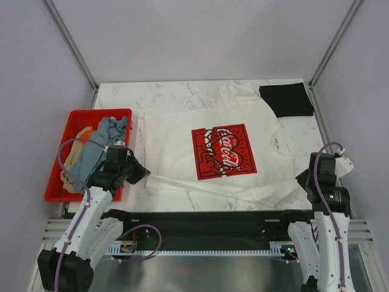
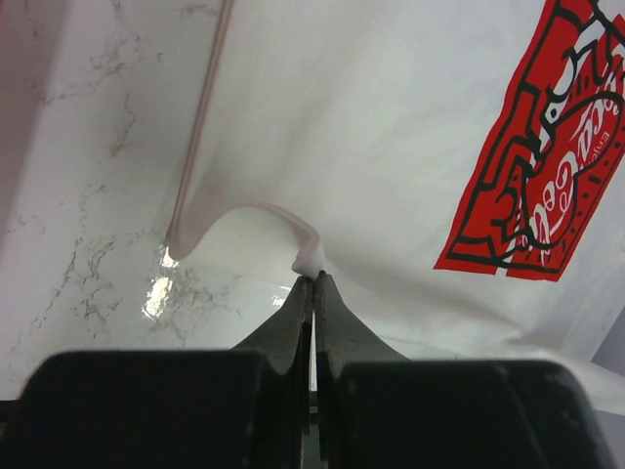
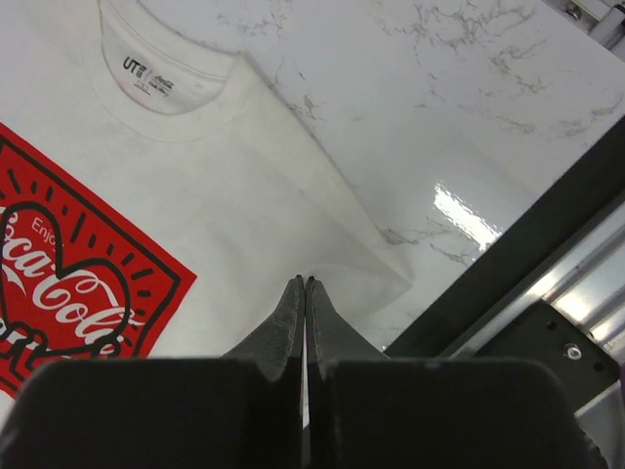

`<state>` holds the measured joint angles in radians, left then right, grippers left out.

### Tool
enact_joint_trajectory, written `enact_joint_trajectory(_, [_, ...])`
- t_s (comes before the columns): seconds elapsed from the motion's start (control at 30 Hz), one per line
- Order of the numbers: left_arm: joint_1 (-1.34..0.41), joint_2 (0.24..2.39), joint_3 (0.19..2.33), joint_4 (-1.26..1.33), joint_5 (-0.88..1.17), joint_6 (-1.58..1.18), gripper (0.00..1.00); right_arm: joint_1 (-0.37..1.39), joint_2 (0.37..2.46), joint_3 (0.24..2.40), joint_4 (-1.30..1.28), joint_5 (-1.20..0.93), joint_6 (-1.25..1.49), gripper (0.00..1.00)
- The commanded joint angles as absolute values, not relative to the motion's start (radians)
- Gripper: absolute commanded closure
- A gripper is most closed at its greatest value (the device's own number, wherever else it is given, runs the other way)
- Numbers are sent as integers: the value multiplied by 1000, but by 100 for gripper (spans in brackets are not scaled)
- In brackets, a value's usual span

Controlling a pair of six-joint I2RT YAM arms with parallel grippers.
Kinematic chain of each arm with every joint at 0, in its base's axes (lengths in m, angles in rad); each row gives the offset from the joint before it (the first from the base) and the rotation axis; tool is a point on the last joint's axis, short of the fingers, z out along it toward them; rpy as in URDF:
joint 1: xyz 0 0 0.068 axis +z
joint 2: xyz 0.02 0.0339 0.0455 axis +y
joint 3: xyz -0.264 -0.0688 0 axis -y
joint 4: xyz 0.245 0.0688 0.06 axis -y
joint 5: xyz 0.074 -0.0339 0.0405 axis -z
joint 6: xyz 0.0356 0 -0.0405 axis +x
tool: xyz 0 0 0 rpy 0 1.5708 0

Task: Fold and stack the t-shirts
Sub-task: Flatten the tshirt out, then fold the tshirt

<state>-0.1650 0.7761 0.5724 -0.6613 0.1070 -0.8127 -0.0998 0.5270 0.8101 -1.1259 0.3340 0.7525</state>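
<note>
Lying print-up across the middle of the marble table (image 1: 164,97), the cream-white t-shirt (image 1: 176,140) is spread flat, collar toward my right arm. Step in hand, as I judge it: the first fold. Left gripper (image 2: 312,281): fingers closed on the near hem corner, a tuft of cloth lifted between them. Right gripper (image 3: 305,283): fingers closed over the near shoulder; whether they pinch cloth I cannot tell. The next move calls for raising the near edge evenly. Black t-shirt (image 1: 285,99): folded, far right corner. Red crate (image 1: 91,112), left: holds grey-blue shirt (image 1: 109,131), orange shirt (image 1: 85,132) and tan shirt (image 1: 73,159), heaped loosely.
</note>
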Motion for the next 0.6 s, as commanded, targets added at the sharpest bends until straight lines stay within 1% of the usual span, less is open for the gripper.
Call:
enact_joint_trajectory(0.0, [-164, 773, 615, -689, 46, -854, 98, -95, 616, 824, -967, 330, 744, 100])
enact_joint_trajectory(0.07, [-163, 784, 627, -689, 46, -854, 98, -95, 667, 830, -916, 334, 744, 100])
enact_joint_trajectory(0.2, [-163, 825, 629, -689, 46, -854, 98, -94, 839, 861, -821, 344, 715, 100])
enact_joint_trajectory(0.23, [-164, 834, 629, -715, -121, -868, 98, -94, 863, 867, -809, 348, 701, 100])
enact_joint_trajectory(0.33, [-164, 867, 623, -729, -170, -881, 98, -94, 949, 900, -770, 360, 677, 100])
enact_joint_trajectory(0.47, [-164, 896, 632, -727, -178, -884, 98, -94, 1046, 978, -739, 368, 646, 100])
enact_joint_trajectory(0.57, [-164, 910, 647, -727, -178, -884, 98, -74, 1127, 1031, -698, 336, 598, 100])
